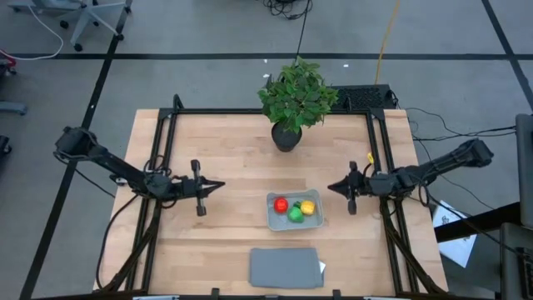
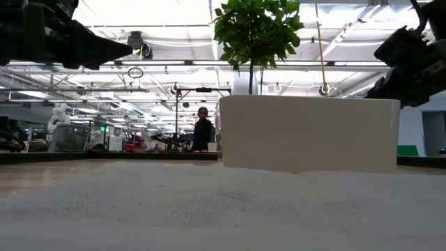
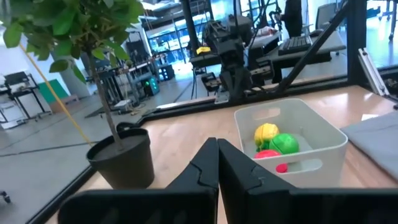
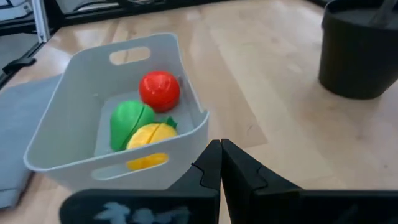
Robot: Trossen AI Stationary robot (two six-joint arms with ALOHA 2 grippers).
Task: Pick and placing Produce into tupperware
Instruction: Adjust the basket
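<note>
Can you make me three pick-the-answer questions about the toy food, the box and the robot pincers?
1. Where is the produce?
A. in the tupperware
B. on the grey mat
C. under the plant

2. How many pieces are there?
A. one
B. three
C. five

3. How are both pincers?
A. open
B. shut, holding nothing
C. holding fruit

Answers:
1 A: red, green and yellow pieces lie inside its walls.
2 B: one of each colour.
3 B: the left pincer and the right pincer have fingers pressed together, off to either side of the tupperware.
</note>
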